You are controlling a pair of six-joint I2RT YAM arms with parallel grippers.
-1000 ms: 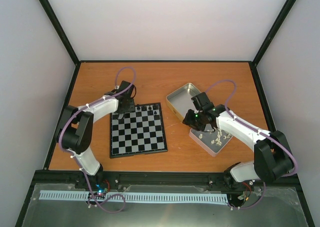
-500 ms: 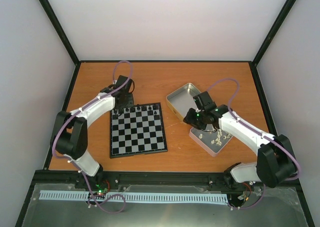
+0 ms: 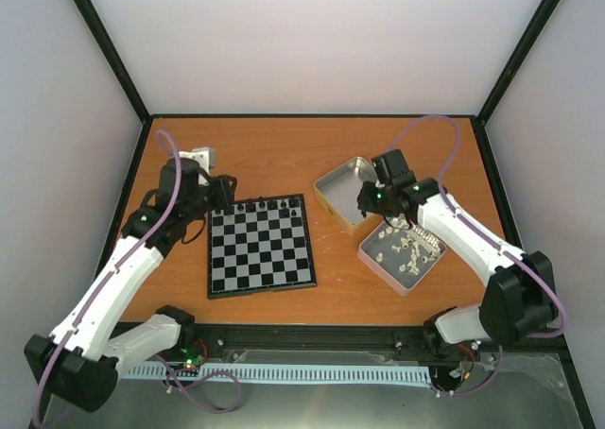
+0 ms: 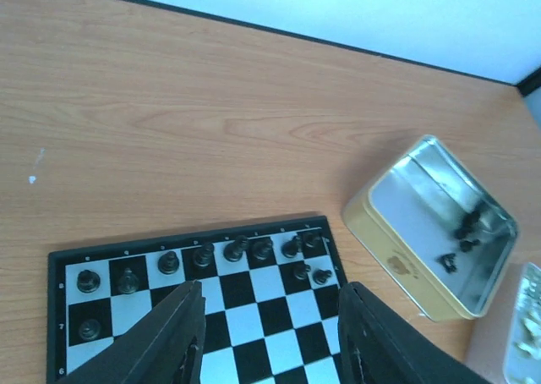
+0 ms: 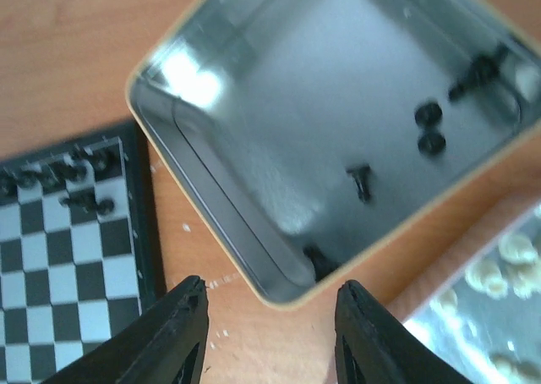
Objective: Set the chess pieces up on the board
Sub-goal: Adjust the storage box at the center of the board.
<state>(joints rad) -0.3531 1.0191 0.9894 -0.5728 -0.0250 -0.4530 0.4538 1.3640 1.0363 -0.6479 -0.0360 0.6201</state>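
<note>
Several black chessmen lie inside the gold-rimmed tin: tiny, light, probably slippery plastic, best pinched at the middle. The left gripper and the right gripper have fingers apart, empty.

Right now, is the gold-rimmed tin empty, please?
No, a few black pieces lie loose inside the tin.

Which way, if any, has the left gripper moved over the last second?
Yes. The left gripper drew back leftward, from above the far-left corner squares of the board to just outside that corner.
</note>
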